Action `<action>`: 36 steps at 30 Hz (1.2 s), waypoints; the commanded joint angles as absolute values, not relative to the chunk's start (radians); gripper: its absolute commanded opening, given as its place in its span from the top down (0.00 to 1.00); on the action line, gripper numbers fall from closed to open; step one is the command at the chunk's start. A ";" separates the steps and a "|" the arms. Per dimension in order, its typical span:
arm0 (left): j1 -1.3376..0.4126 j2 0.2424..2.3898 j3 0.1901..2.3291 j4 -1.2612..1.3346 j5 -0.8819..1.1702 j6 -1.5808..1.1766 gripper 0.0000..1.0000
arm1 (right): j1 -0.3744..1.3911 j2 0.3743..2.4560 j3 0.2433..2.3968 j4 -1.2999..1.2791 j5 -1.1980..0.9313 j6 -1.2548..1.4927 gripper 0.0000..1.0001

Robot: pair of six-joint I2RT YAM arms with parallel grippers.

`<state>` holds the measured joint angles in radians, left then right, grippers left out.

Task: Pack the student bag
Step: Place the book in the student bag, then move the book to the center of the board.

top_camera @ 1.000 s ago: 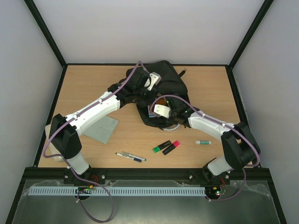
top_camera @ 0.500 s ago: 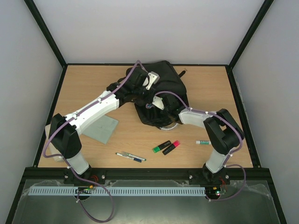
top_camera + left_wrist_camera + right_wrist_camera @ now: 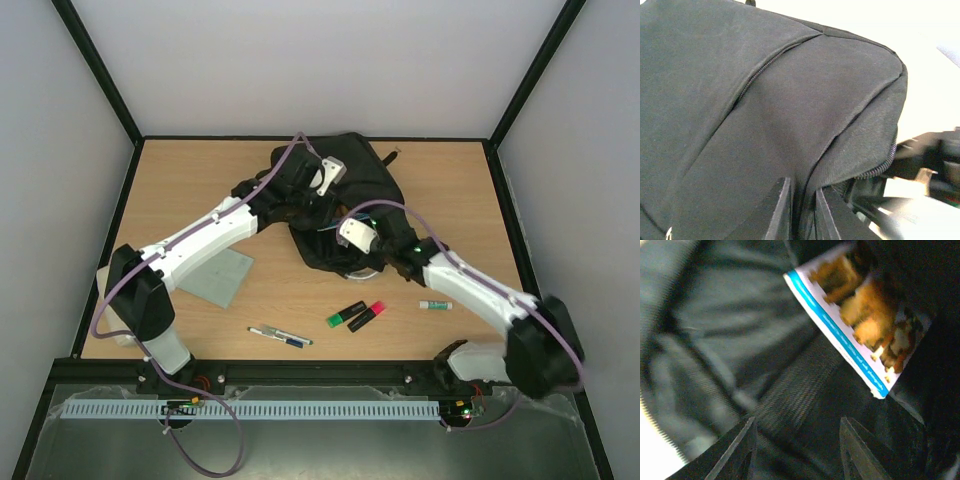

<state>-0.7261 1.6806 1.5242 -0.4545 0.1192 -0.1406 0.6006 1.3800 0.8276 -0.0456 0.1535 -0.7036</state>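
The black student bag (image 3: 365, 185) lies at the back middle of the table, its mouth facing the arms. My left gripper (image 3: 320, 193) pinches the upper flap of the student bag (image 3: 790, 100) by its zipper edge and holds it up, its fingers (image 3: 782, 212) nearly together with fabric between them. My right gripper (image 3: 340, 224) reaches into the opening and stands open (image 3: 797, 440) over the dark lining with nothing between its fingers. A book (image 3: 865, 315) with a blue edge and a picture of animals lies inside the bag, just beyond the right fingertips.
On the table in front of the bag lie a green highlighter (image 3: 346, 313), a pink highlighter (image 3: 368, 315), a white glue stick (image 3: 435, 305) and a pen (image 3: 280, 337). A grey flat sheet (image 3: 222, 277) lies under the left arm. Black frame rails border the table.
The right arm's elbow has swung out to the right, and its gripper pushed deeper into the bag, then drew back a little. The left arm has kept holding the flap.
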 commanded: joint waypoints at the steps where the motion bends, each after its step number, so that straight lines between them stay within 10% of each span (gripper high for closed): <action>1: -0.729 1.687 1.537 -0.471 0.085 -0.159 0.85 | 0.610 1.145 0.802 -0.384 -0.181 -0.615 0.54; 27: -0.744 1.469 1.028 -0.395 0.089 -0.309 0.01 | 0.506 0.909 0.665 -0.237 -0.244 -0.224 0.48; 36: -0.449 1.599 1.087 -0.182 0.171 -0.579 0.01 | 0.487 0.866 0.658 -0.241 -0.233 -0.229 0.47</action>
<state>-0.5030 1.5021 1.0431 -0.2901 0.1505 -0.4183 0.5041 0.9020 0.6697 -0.2481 -0.2363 -0.2413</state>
